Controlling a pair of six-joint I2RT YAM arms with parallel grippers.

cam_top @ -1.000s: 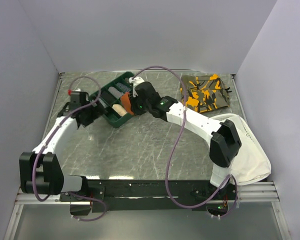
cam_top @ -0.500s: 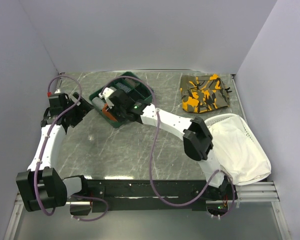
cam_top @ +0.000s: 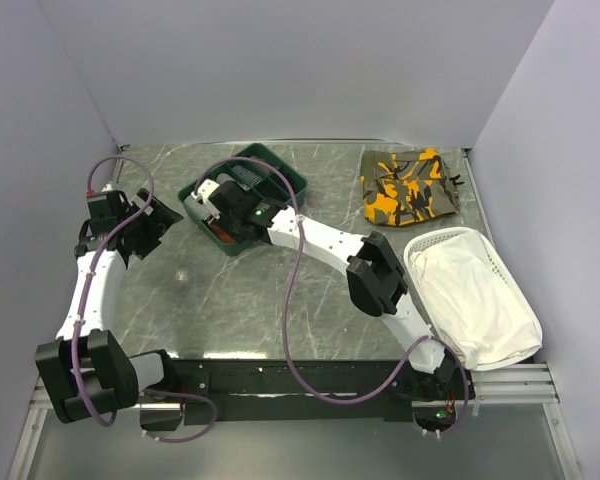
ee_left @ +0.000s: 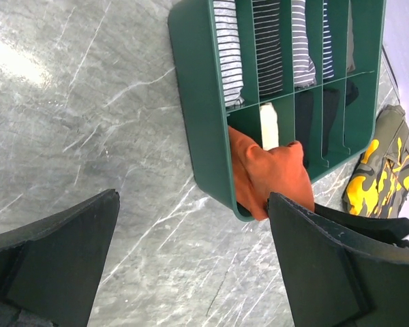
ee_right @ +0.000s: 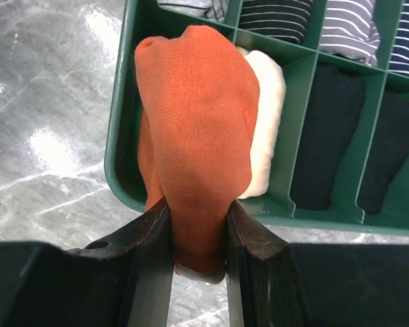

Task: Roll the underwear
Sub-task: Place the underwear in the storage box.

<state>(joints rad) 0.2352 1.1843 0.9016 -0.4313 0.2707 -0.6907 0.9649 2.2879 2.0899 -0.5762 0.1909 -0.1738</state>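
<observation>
- Underwear (ee_right: 198,136): rolled into a rust-orange bundle and clamped at its near end between the fingers (ee_right: 150,238) of the right gripper (ee_right: 198,219).
- Right fingers partly closed, pressing both sides of the roll. Fabric bulges above the grip.
- Long axis, right wrist view: runs straight away from the fingers. The rounded free end points into the green tray (ee_right: 117,136), toward the row of striped rolls (ee_right: 347,27).
- Position: over the tray's corner compartment, against the outer wall. Some orange fabric hangs down inside that wall.
- A cream-white strip lies along the roll's right side, touching it, inside the next compartment. Cannot tell whether the bundle rests on the compartment floor.
- Further compartments in that row hold dark rolls (ee_right: 327,136).
- Left wrist view: the underwear (ee_left: 273,177) sits at the tray's near corner, with cream showing just behind the orange.
- Left gripper (ee_left: 191,201): fingers spread wide with nothing between them, only bare grey marbled counter (ee_left: 88,102). It stands apart from the tray.
- Overhead: the tray (cam_top: 280,170) sits askew at the back left of the counter. The right gripper (cam_top: 220,205) reaches across to the tray's left corner, and the left gripper (cam_top: 158,222) is just beside the tray to its left.
- Back right: orange-and-olive camouflage garment (cam_top: 412,187), lying flat.
- Right edge: white cloth (cam_top: 480,300) heaped in a white mesh basket (cam_top: 450,237).
</observation>
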